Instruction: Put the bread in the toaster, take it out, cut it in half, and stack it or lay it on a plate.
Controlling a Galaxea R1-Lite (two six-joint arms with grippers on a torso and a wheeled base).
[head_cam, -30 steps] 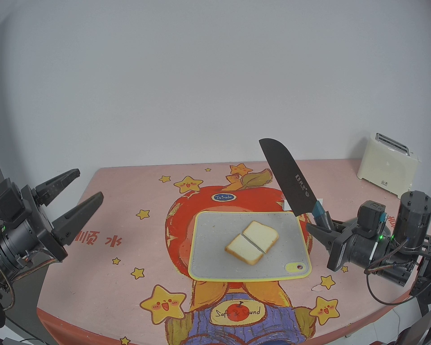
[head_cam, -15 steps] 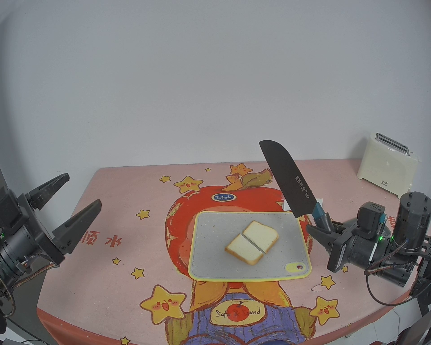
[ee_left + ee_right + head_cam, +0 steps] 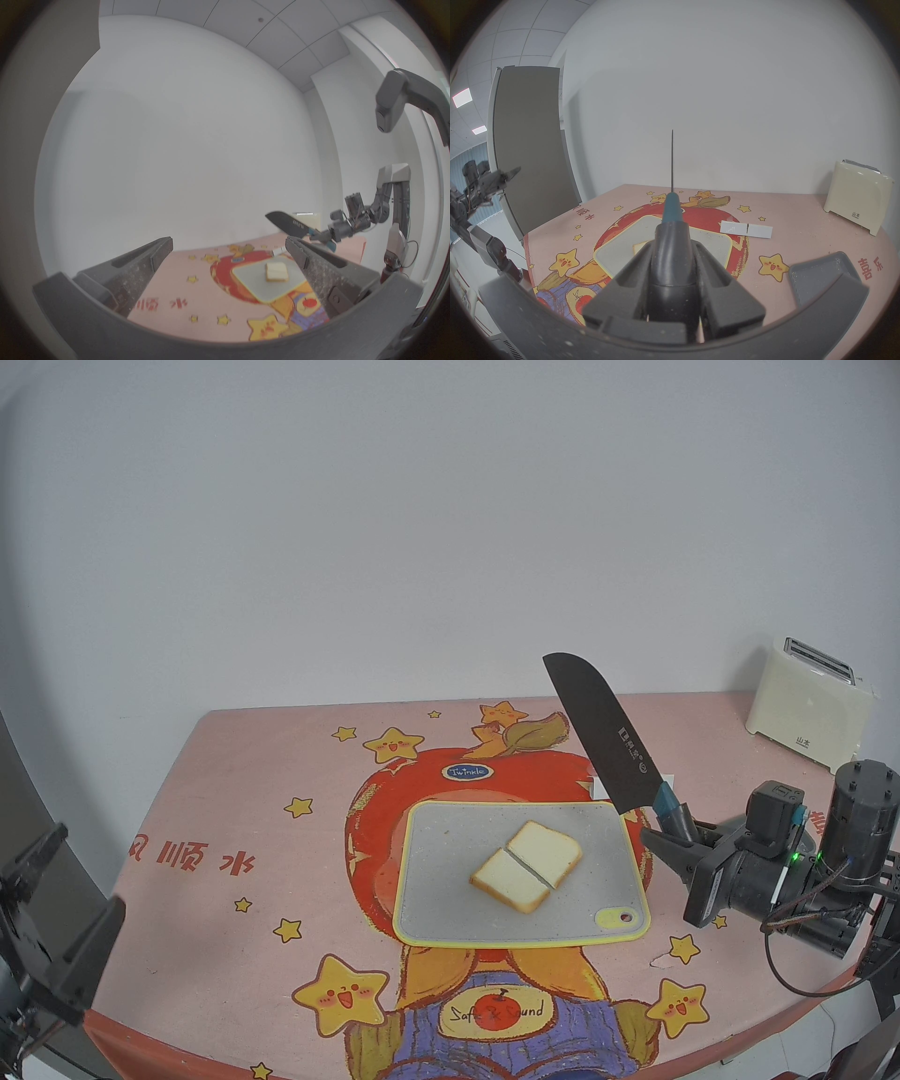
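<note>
R pincer [image 3: 670, 838] is clenching knife [image 3: 605, 735]; L pincer [image 3: 80, 876] is hanging released. Bread [image 3: 527, 866] is lying halved: prob. best parking knife clear before lifting halves.

The cutting board [image 3: 450, 885] lies mid-frame on the surface [image 3: 262, 829], the two bread halves [image 3: 525, 866] side by side on it. Just right of the board my right fingers [image 3: 670, 852] grip the knife [image 3: 605, 740], its blade slanting up and left above the board's far corner. The toaster [image 3: 811, 702] stands far right; my left fingers [image 3: 89, 941] hang lower left.
</note>
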